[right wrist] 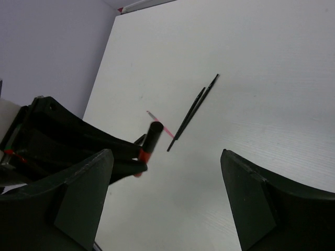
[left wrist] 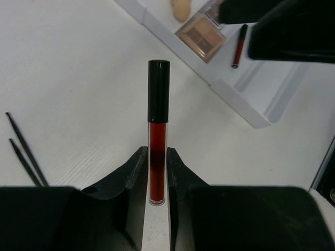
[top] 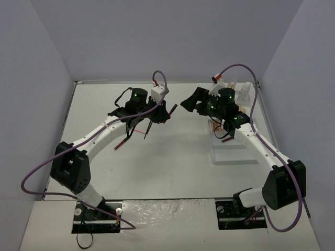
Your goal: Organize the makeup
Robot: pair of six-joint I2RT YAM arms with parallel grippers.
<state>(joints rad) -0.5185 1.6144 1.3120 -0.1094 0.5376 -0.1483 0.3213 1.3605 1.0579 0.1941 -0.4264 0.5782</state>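
My left gripper (left wrist: 156, 151) is shut on a red lip tube (left wrist: 157, 130) with a black cap, and holds it above the table. The cap points toward the white compartmented tray (left wrist: 246, 107). In the tray lie a brown eyeshadow palette (left wrist: 203, 35), a beige sponge (left wrist: 181, 8) and another lip tube (left wrist: 239, 46). My right gripper (right wrist: 166, 152) is open and empty, facing the left gripper and its tube (right wrist: 152, 137). Two thin black brushes (right wrist: 192, 112) lie on the table beyond. From above, the left gripper (top: 161, 112) and the right gripper (top: 191, 102) are close together mid-table.
The tray (top: 230, 151) sits right of centre, partly under the right arm. White bottles (top: 243, 90) stand at the back right. A red-and-black tube (top: 121, 144) and the brushes (top: 147, 129) lie on the table below the left gripper. Walls close three sides.
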